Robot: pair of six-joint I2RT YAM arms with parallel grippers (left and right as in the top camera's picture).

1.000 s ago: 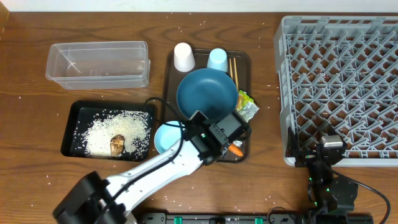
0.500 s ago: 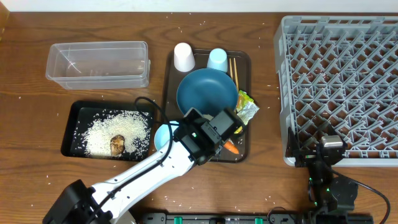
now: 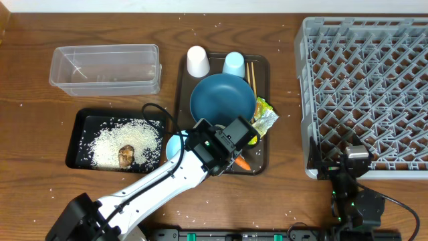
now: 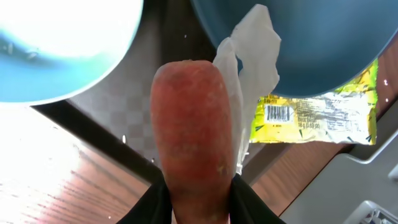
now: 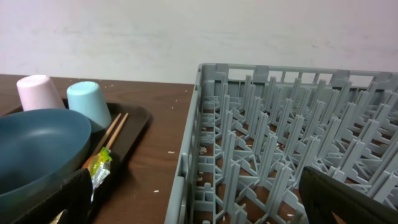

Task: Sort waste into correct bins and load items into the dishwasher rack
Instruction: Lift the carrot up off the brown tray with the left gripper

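Note:
My left gripper (image 3: 235, 154) is shut on the orange carrot (image 3: 243, 163) and holds it over the front right corner of the brown serving tray (image 3: 182, 87). In the left wrist view the carrot (image 4: 194, 130) stands out from between the fingers (image 4: 152, 208). The crumpled white tissue (image 4: 252, 62) is pinched beside it, and under it lies the foil wrapper (image 4: 317, 115). The dark-blue plate (image 3: 222, 100) and light-blue bowl (image 3: 174, 148) flank it. My right gripper (image 3: 353, 159) is open and empty at the front edge of the grey rack (image 3: 368, 94).
The black tray (image 3: 75, 150) at the left holds rice (image 3: 114, 140) and a brown lump (image 3: 126, 155). The clear tub (image 3: 105, 69) stands behind it. A white cup (image 3: 197, 61), a light-blue cup (image 3: 233, 64) and chopsticks (image 3: 251, 75) sit at the serving tray's back. Rice grains are scattered on the table.
My left gripper has shifted a little to the left with the carrot held in it. The right arm has not moved.

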